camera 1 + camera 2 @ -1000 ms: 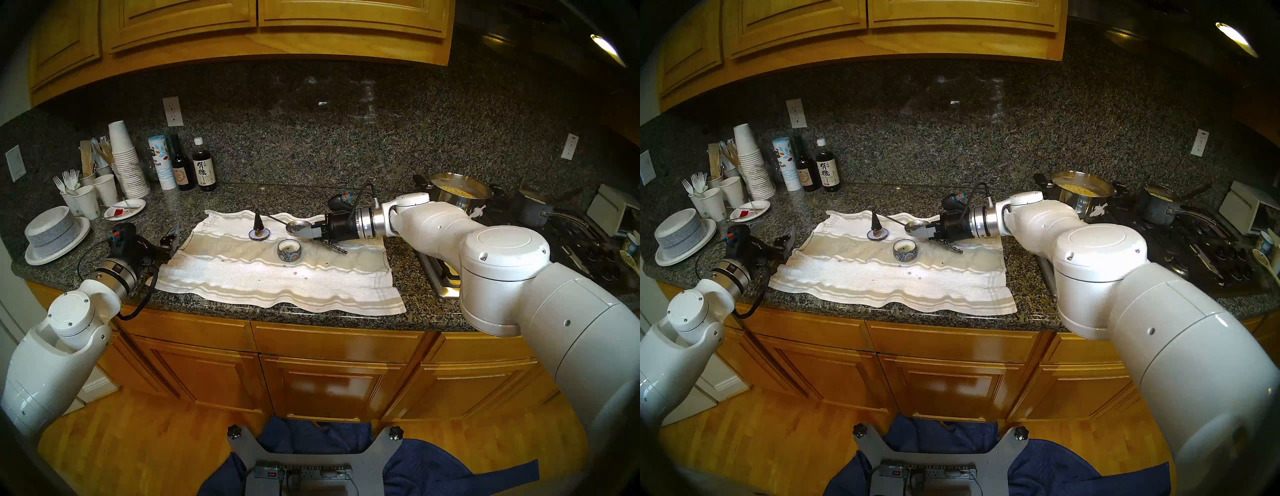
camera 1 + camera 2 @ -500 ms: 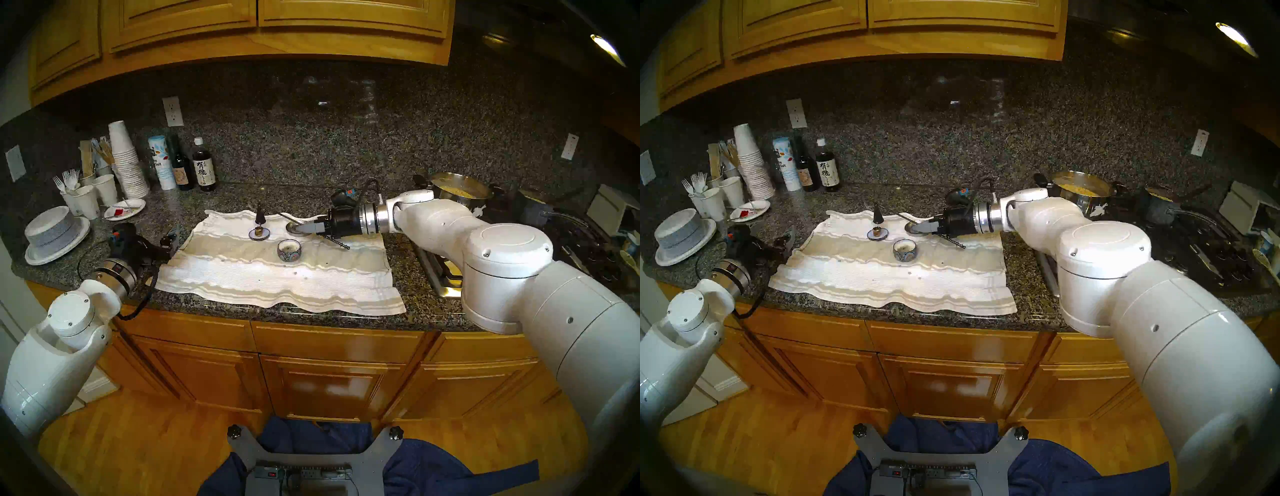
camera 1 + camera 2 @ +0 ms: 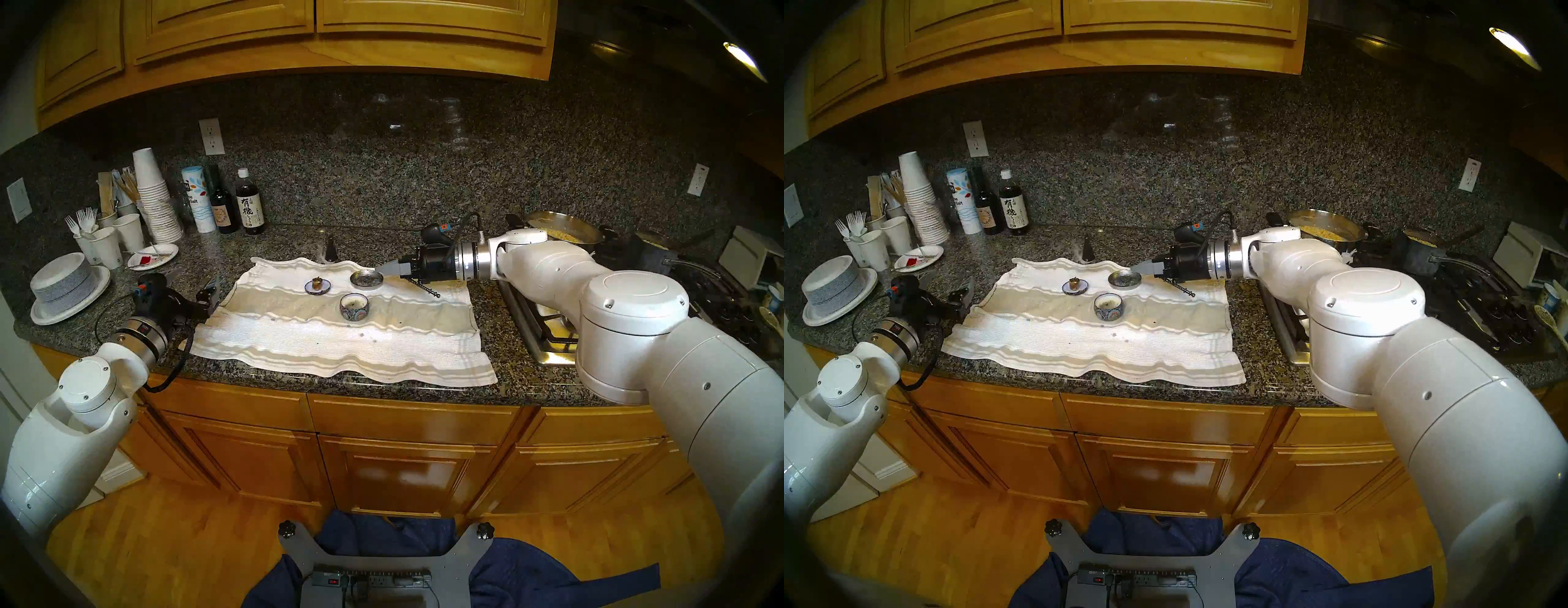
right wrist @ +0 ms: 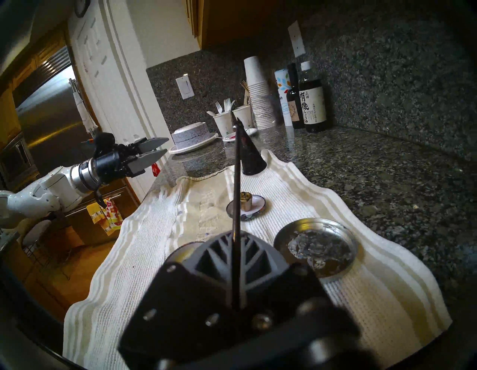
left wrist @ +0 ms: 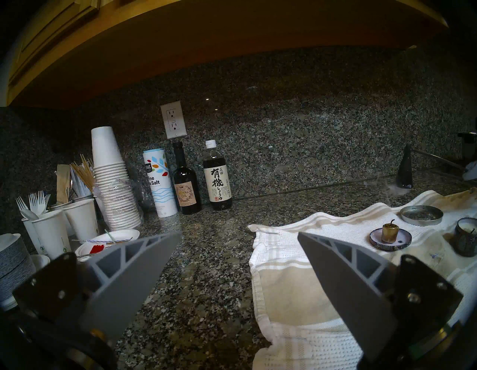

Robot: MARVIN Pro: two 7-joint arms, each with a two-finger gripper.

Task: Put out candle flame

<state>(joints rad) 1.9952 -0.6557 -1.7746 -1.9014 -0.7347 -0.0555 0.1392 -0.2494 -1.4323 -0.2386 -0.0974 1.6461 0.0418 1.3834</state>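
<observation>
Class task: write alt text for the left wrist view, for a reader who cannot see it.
Between two open grey gripper fingers, a granite counter holds a striped towel with an unlit gold candle on a small dish. A black cone snuffer hangs beyond it, with faint smoke nearby.

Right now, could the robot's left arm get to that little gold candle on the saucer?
Probably yes. The left gripper is open and empty, and only bare towel lies between it and the gold candle.

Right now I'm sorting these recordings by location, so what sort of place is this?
A home kitchen, most likely: a speckled granite countertop under honey-coloured wooden cabinets, a gas stove with a steel pot of yellow food on it, and a stainless-steel refrigerator beyond.
</observation>
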